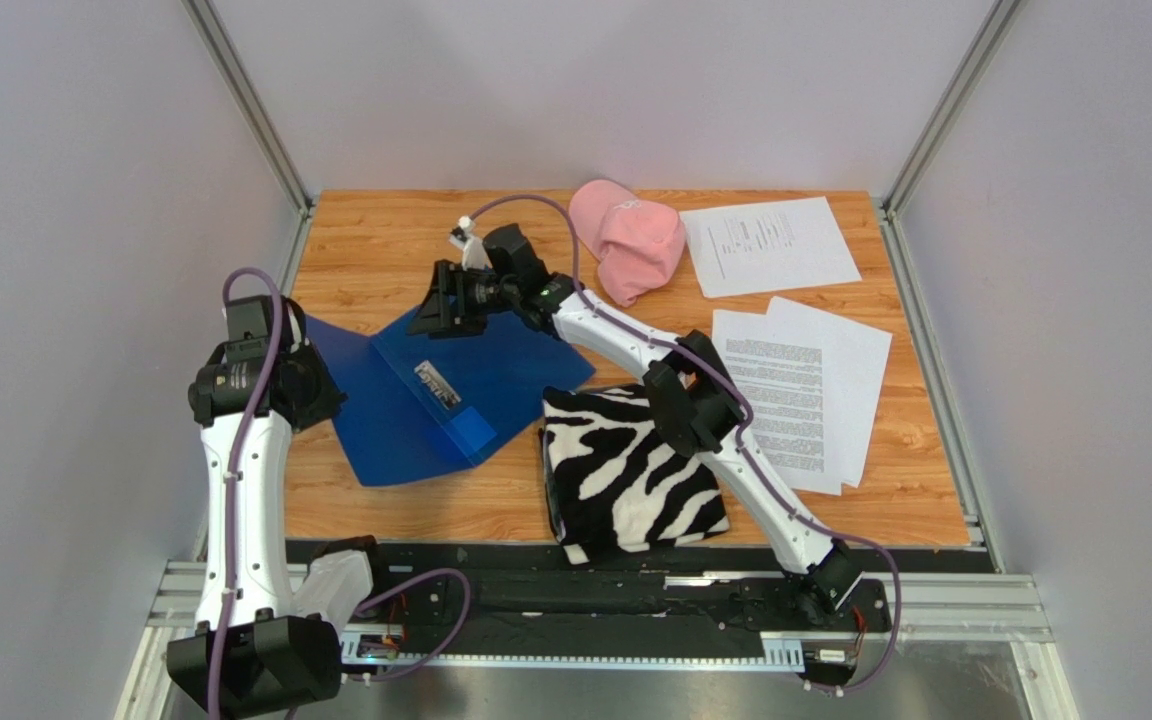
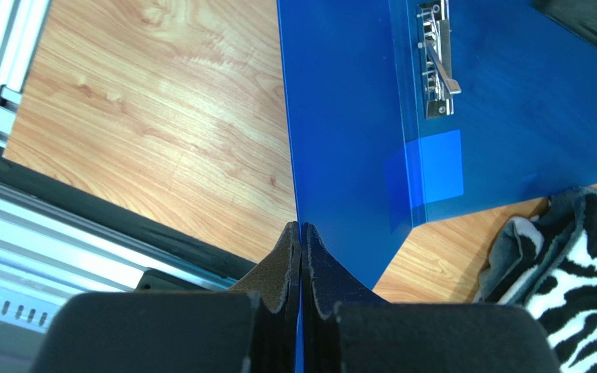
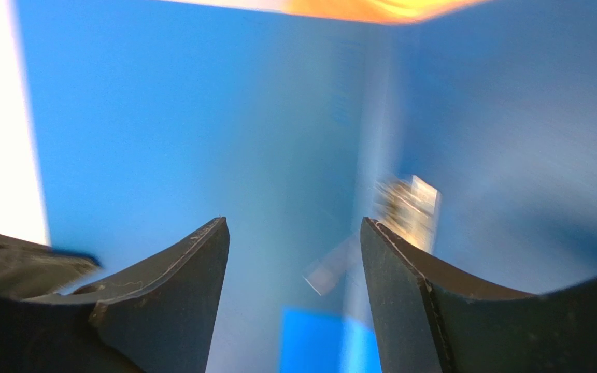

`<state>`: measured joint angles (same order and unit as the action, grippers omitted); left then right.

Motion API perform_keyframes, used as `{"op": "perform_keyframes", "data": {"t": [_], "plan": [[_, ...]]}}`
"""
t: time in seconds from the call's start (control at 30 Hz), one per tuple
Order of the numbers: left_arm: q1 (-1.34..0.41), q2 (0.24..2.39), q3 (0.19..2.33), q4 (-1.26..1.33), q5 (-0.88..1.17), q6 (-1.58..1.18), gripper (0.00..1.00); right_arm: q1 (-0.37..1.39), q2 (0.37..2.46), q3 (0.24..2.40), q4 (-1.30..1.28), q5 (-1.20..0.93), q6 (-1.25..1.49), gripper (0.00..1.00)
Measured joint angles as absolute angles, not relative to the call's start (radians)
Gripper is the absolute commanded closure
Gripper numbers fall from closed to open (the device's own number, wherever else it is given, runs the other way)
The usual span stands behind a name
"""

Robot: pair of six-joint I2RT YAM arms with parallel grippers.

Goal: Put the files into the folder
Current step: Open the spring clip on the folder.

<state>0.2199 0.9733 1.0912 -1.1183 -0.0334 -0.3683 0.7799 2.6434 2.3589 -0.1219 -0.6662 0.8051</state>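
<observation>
This is a robotics lab test cell. A wood-grain laminate worktop (image 1: pixel 372 248) is boxed in by plain pale-grey wall panels (image 1: pixel 71 180) set in silver aluminium frame posts (image 1: pixel 244 98). A white-and-black left robot arm (image 1: pixel 237 465) and right robot arm (image 1: pixel 612 333) are bolted to a black base rail (image 1: pixel 612 593) at the near edge, trailing purple cables (image 1: pixel 522 198). The props are an odd, staged mix: a pink cloth cap (image 1: pixel 627 237), a zebra-striped folded cloth (image 1: pixel 630 473), printed white paper sheets (image 1: pixel 770 245) and a royal-blue flat folder (image 1: pixel 387 428).
</observation>
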Motion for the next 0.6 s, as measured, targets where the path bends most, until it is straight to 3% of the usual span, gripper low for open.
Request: {"op": "perform_keyframes", "data": {"t": [0.23, 0.37, 0.4, 0.5, 0.53, 0.6], "plan": [[0.234, 1.055, 1.168, -1.098, -0.077, -0.368, 1.00, 0.663, 2.456, 2.111, -0.313, -0.604, 0.633, 0.38], [0.245, 1.111, 1.201, -1.084, -0.096, -0.359, 0.99, 0.630, 2.428, 2.052, -0.340, -0.572, 0.598, 0.55], [0.245, 1.124, 1.208, -1.079, -0.100, -0.353, 0.96, 0.631, 2.430, 2.048, -0.345, -0.569, 0.597, 0.63], [0.247, 1.146, 1.222, -1.068, -0.110, -0.335, 0.78, 0.647, 2.454, 2.055, -0.340, -0.566, 0.604, 0.70], [0.247, 1.147, 1.224, -1.066, -0.112, -0.329, 0.68, 0.654, 2.469, 2.063, -0.337, -0.566, 0.605, 0.71], [0.247, 1.147, 1.233, -1.070, -0.123, -0.314, 0.58, 0.665, 2.502, 2.085, -0.329, -0.560, 0.611, 0.72]]}}
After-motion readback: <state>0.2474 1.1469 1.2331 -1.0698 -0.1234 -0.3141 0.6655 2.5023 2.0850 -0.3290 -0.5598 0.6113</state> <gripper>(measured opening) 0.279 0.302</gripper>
